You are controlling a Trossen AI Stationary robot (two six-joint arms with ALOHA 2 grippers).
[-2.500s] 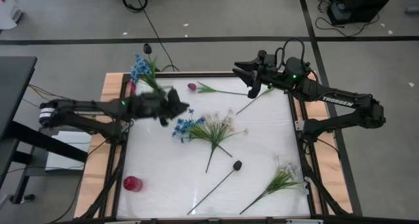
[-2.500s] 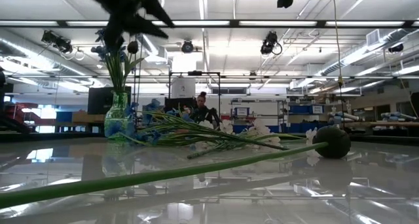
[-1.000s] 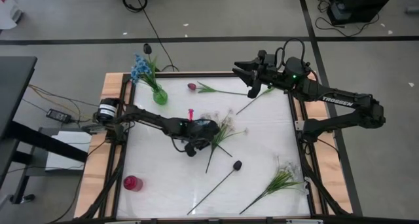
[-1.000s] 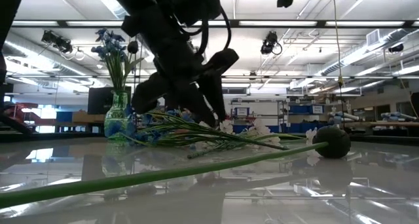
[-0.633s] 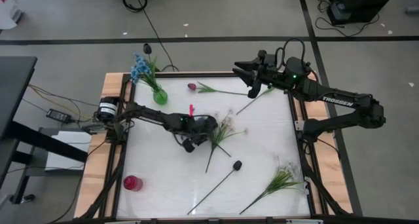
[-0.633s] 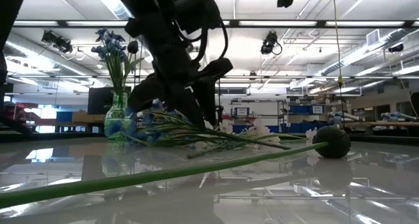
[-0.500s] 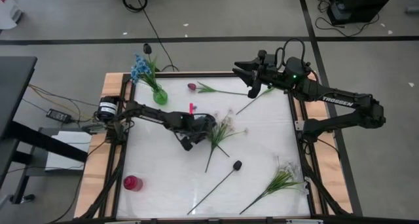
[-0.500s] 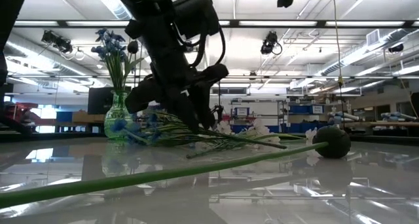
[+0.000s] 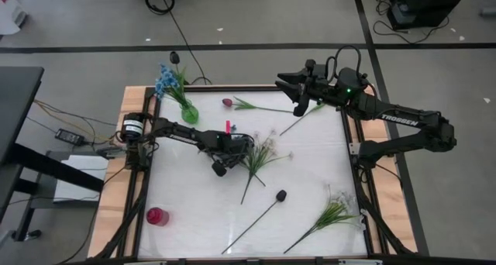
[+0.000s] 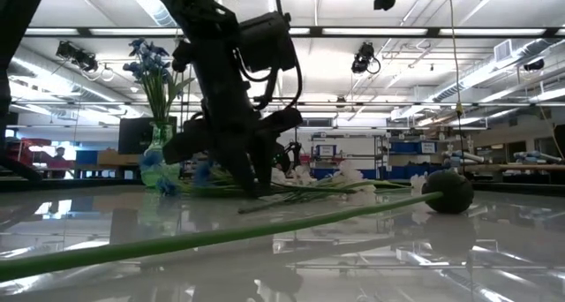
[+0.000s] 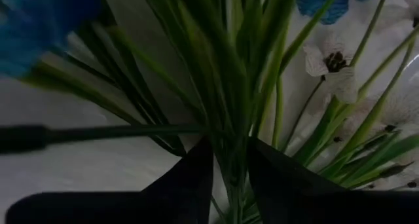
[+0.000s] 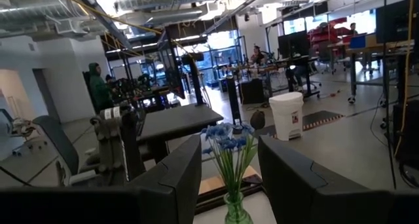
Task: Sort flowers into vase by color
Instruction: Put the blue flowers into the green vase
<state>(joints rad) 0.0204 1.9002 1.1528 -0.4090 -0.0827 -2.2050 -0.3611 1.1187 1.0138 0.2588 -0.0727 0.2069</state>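
Green stems fill the left wrist view, where the left gripper (image 11: 229, 171) has its 2 dark fingers (image 11: 193, 175) on either side of a bundle of stems, closing on it; blue petals and white blossoms (image 11: 330, 60) show just beyond. From above, that gripper (image 9: 230, 145) sits low at the middle of the white surface (image 9: 310, 172), on the mixed bunch (image 9: 260, 153). A green vase (image 9: 188, 112) holding blue flowers (image 9: 167, 79) stands near the far left corner. The right gripper (image 9: 291, 87) hangs above the far edge with fingers spread, grasping nothing. A blackish bud (image 9: 280, 195), a pink-red tulip (image 9: 228, 103) and another white sprig (image 9: 333, 212) lie apart on the surface.
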